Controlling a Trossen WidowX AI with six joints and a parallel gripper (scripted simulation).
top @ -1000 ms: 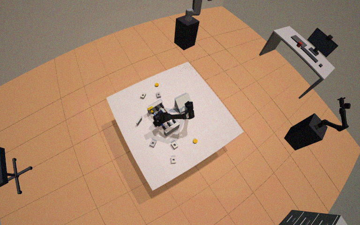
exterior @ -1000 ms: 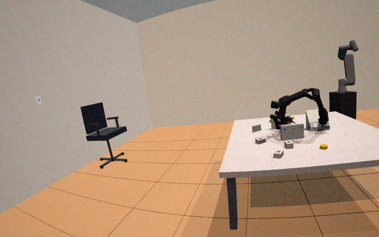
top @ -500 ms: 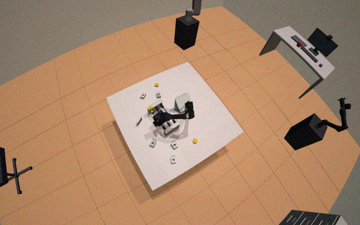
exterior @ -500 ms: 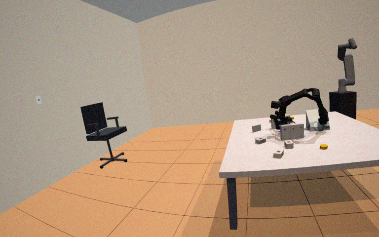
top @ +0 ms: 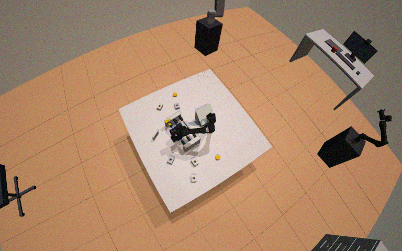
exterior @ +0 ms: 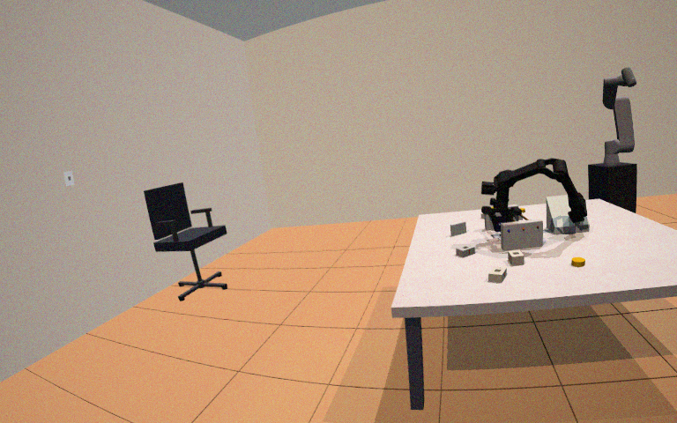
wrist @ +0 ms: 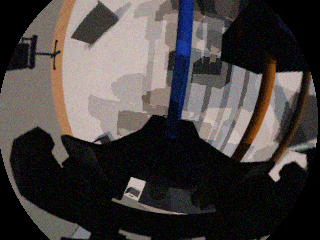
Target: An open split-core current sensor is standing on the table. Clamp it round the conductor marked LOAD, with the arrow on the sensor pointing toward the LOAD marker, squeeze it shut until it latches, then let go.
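Observation:
My gripper is low over the conductors between two grey terminal blocks. It is shut on the current sensor, a dark body in the middle of the wrist view. The blue conductor runs down into the top of this body. Whether the sensor's halves are latched is too dark to tell, and its arrow is not visible. An orange conductor and a browner one run to the right. A yellow tag is on the far block; its lettering is unreadable.
A pale slanted box stands near the arm's base. A thin grey plate stands beyond the gripper. Several small square blocks and yellow discs lie around the terminal blocks.

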